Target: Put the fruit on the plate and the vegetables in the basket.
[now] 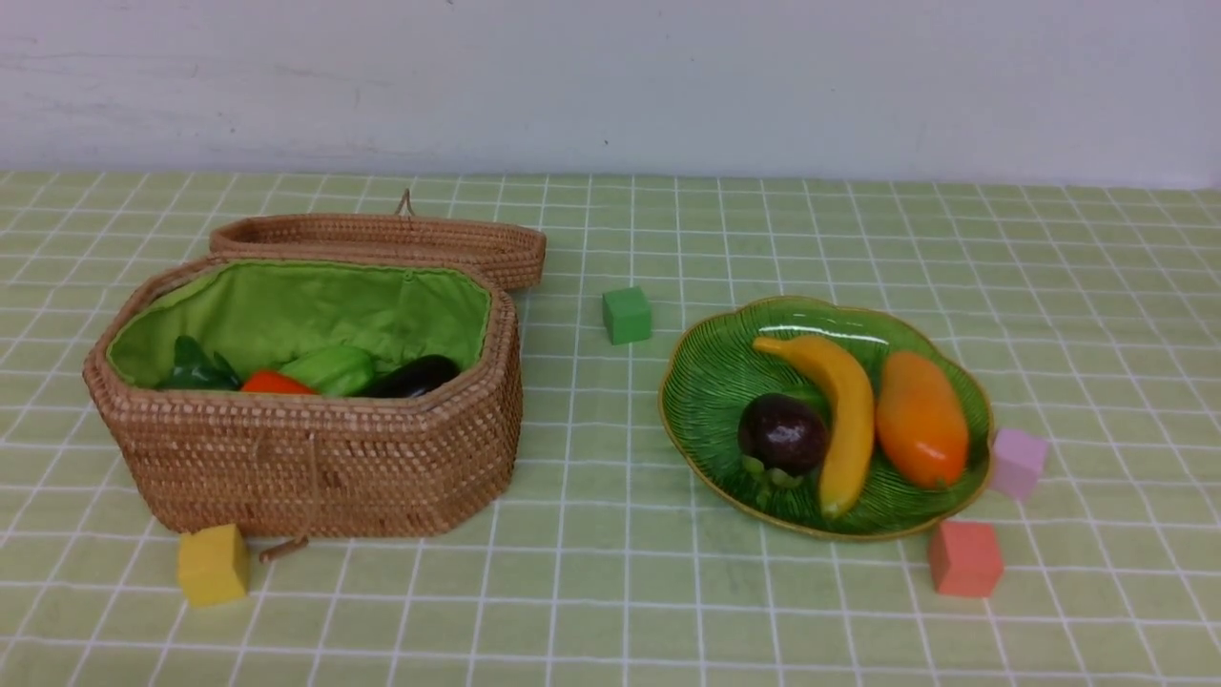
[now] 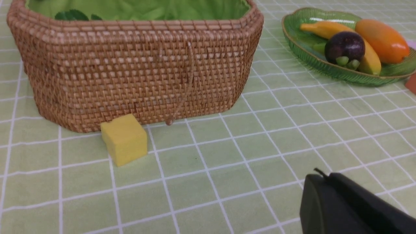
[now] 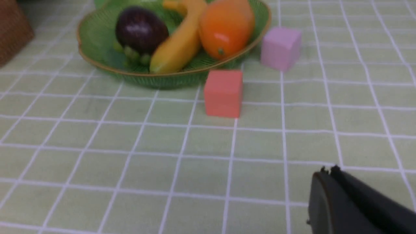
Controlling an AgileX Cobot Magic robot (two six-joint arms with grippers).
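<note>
Wicker basket (image 1: 315, 458) holds vegetables (image 1: 334, 372); both grippers (image 2: 321, 182) (image 3: 328, 177) pressed together, empty.

The basket (image 1: 315, 458) stands left with the vegetables (image 1: 329, 374) inside; the plate (image 1: 706, 382) sits right, holding the fruit (image 1: 849, 420). Cubes (image 1: 627, 315) lie around both.
</note>
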